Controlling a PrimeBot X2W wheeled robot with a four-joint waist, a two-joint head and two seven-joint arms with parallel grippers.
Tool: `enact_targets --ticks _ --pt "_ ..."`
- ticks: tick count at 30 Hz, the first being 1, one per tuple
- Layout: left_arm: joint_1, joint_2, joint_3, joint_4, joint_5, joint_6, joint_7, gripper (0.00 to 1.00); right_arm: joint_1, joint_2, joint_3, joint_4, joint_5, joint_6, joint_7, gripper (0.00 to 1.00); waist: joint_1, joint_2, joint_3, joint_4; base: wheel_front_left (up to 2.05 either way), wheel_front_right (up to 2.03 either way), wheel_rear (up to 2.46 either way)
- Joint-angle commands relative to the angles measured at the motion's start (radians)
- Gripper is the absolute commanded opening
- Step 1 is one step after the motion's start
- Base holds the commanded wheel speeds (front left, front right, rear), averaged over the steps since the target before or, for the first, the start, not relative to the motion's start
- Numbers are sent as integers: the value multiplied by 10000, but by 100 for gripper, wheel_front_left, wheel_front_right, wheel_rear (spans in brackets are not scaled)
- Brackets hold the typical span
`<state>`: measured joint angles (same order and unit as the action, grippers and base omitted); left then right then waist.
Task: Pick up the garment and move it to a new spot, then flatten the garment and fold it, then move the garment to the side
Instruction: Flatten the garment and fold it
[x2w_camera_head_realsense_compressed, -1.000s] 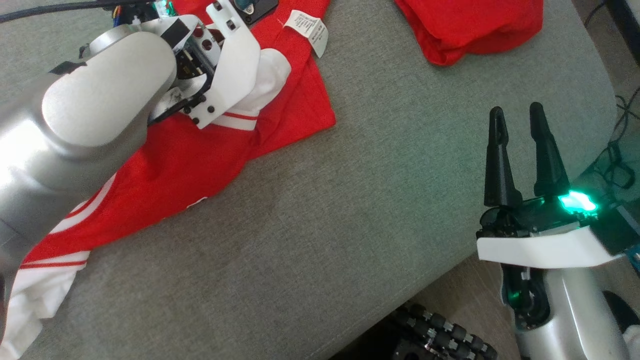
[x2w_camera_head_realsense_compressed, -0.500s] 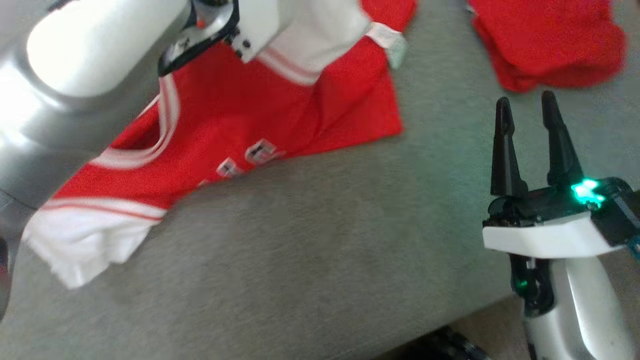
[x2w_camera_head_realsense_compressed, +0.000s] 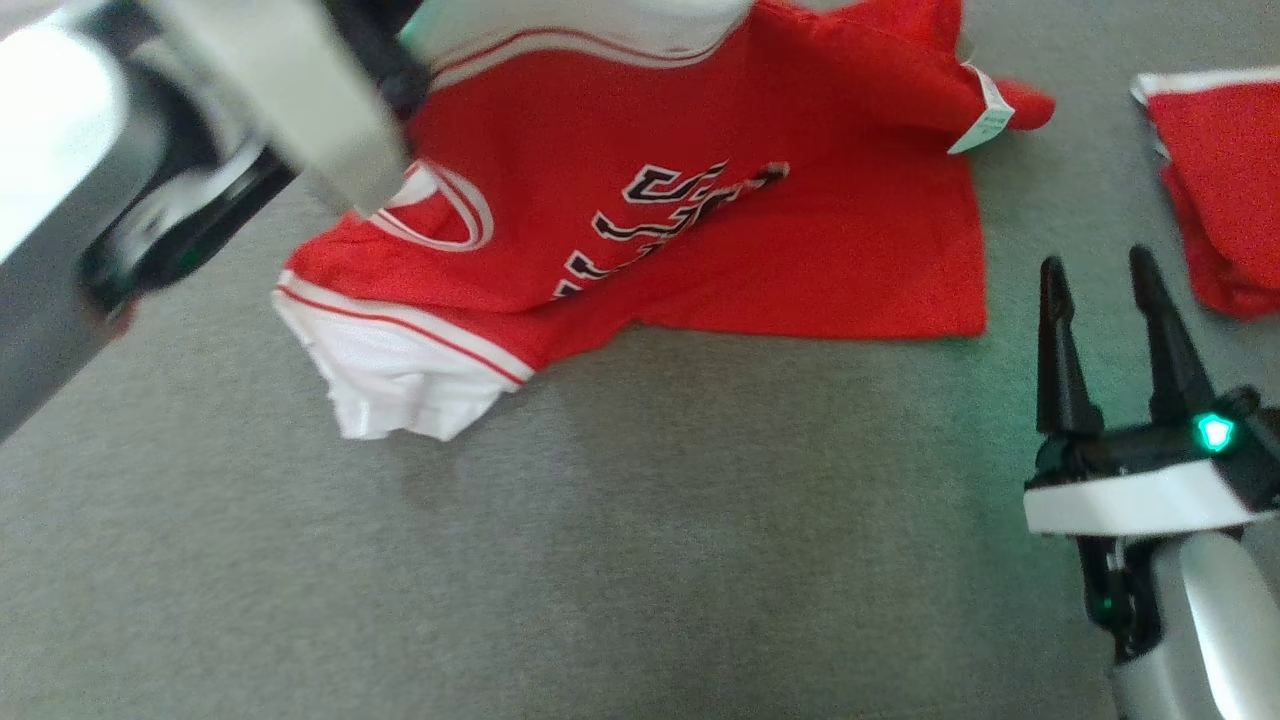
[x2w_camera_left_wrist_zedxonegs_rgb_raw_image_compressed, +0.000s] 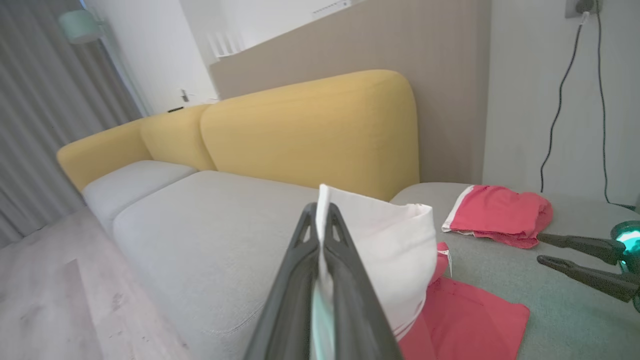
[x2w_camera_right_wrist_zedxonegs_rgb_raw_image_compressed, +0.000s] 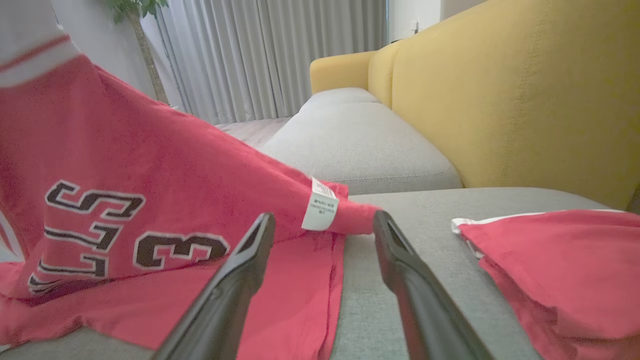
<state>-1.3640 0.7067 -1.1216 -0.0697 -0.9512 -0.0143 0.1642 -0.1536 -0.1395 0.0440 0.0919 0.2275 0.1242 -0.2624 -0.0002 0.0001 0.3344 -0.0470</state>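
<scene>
The red garment (x2w_camera_head_realsense_compressed: 800, 250) with white trim and black lettering hangs partly lifted over the grey cushion (x2w_camera_head_realsense_compressed: 640, 560); its lower edge and one white sleeve (x2w_camera_head_realsense_compressed: 400, 380) rest on the fabric. My left gripper (x2w_camera_left_wrist_zedxonegs_rgb_raw_image_compressed: 320, 207) is shut on a white sleeve (x2w_camera_left_wrist_zedxonegs_rgb_raw_image_compressed: 395, 250) of the garment and holds it up above the seat. In the head view the left arm (x2w_camera_head_realsense_compressed: 200, 130) is blurred at the upper left. My right gripper (x2w_camera_head_realsense_compressed: 1095, 262) stands open at the lower right, just right of the garment's edge. Its fingers (x2w_camera_right_wrist_zedxonegs_rgb_raw_image_compressed: 235, 280) point at the garment's care tag (x2w_camera_right_wrist_zedxonegs_rgb_raw_image_compressed: 320, 205) with nothing between them.
A second red garment (x2w_camera_head_realsense_compressed: 1220, 180) lies bunched at the right on the same cushion (x2w_camera_right_wrist_zedxonegs_rgb_raw_image_compressed: 550, 270). The yellow sofa back (x2w_camera_left_wrist_zedxonegs_rgb_raw_image_compressed: 310, 130) rises behind the grey seats. A black cable (x2w_camera_left_wrist_zedxonegs_rgb_raw_image_compressed: 555, 115) hangs on the wall. Wooden floor (x2w_camera_left_wrist_zedxonegs_rgb_raw_image_compressed: 40, 300) lies beyond the cushion's edge.
The head camera has shifted. My left gripper has lifted the garment higher, so it opens out and the lettering shows. The right gripper stays open.
</scene>
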Motion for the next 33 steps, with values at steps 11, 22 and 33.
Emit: enact_targets --ticks 11,22,33 --pt "2801 3898 1602 -3990 -1291 2313 -1671 0 678 -738 420 -72 309 65 6 100 2 -1 -523 1476 0 0 0" --pt "3772 3491 1349 -2932 -990 2151 -3341 0 401 -2301 2744 1543 2022 65 6 100 2 -1 -107 2183 0 0 0" --pt "3725 3416 1385 -2689 -798 2105 -3568 0 426 -2693 2817 2244 1413 65 6 100 2 -1 -165 1736 0 0 0"
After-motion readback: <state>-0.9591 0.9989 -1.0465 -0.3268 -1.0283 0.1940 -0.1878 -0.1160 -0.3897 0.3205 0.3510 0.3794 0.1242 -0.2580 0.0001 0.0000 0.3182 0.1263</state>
